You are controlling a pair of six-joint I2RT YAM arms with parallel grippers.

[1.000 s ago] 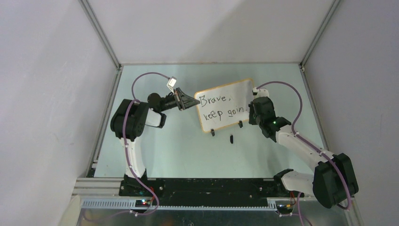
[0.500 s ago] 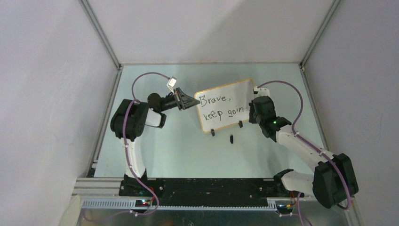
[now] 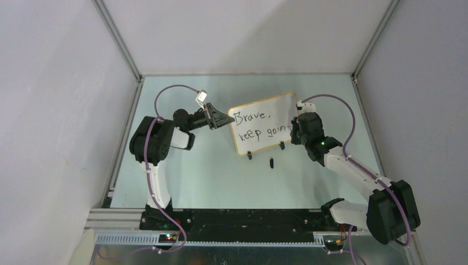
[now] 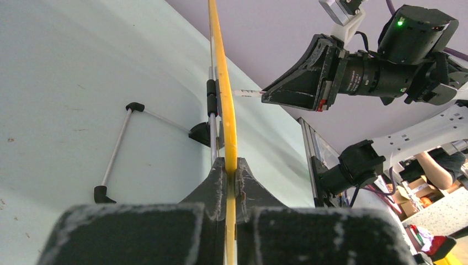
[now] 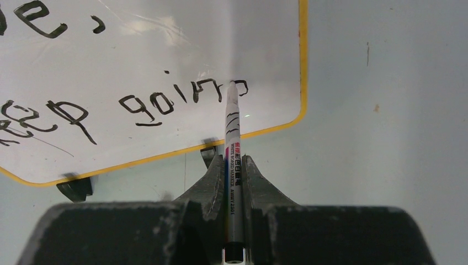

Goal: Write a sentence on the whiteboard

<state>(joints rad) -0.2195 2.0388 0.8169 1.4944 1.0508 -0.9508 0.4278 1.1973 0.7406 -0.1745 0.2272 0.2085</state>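
Toward the far side of the table, the left gripper pinches the left edge of the propped whiteboard while the right gripper, clamped on a marker, seems midway through the last g of the sentence, which next needs a steady downstroke.

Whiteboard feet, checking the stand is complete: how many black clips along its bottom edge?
2 clips: one near the whiteboard's bottom-left corner, one right of centre. None look hidden.
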